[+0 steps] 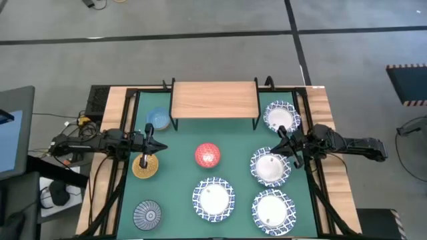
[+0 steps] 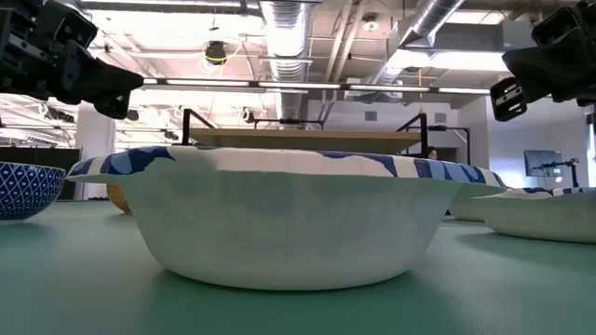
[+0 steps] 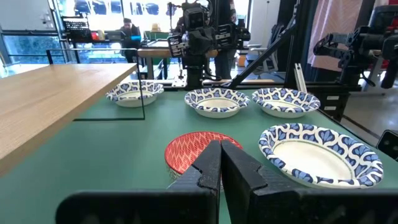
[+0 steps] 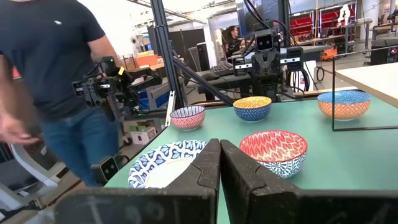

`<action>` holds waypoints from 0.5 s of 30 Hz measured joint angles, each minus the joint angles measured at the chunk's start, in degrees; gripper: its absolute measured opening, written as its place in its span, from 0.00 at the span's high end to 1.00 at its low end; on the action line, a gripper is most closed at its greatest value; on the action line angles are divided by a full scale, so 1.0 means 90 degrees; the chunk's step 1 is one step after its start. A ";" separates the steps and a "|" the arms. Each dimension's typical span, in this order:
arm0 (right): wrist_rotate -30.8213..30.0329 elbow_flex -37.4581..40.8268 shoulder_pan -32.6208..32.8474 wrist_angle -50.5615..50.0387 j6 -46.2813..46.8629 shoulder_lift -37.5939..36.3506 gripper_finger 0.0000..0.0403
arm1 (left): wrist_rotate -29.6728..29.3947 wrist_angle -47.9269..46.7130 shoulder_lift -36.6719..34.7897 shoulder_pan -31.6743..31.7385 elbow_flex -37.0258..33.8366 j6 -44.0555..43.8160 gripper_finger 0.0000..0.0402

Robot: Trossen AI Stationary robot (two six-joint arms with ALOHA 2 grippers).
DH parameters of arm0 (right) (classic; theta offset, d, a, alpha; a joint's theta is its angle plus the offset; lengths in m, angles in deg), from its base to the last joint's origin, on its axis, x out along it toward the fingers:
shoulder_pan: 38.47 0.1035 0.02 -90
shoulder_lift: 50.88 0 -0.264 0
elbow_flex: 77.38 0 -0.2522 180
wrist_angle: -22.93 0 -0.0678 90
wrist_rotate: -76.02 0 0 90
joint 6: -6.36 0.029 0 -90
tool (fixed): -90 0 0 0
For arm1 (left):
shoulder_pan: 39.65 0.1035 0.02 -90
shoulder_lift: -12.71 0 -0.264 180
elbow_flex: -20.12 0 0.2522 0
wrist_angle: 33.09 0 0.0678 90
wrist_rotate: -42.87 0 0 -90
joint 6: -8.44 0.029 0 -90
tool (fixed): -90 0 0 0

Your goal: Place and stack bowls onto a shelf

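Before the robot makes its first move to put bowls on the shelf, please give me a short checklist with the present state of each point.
1. Shelf top free of bowls: ok.
2. All eight bowls on the green mat, none stacked: ok.
3. Left gripper holds nothing, fingers together, between the light blue bowl and the golden yellow bowl: ok.
4. Right gripper holds nothing, fingers together, among the white bowls: ok.
5. Red bowl upright, standing apart from the others: ok.
6. Person beside the table, clear of the arms: cannot tell.
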 joint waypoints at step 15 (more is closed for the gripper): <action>-0.0001 0.0000 0.0000 0.0000 0.0000 0.0000 0.90 | -0.1800 0.0298 0.0137 0.0032 0.0000 -0.0677 1.00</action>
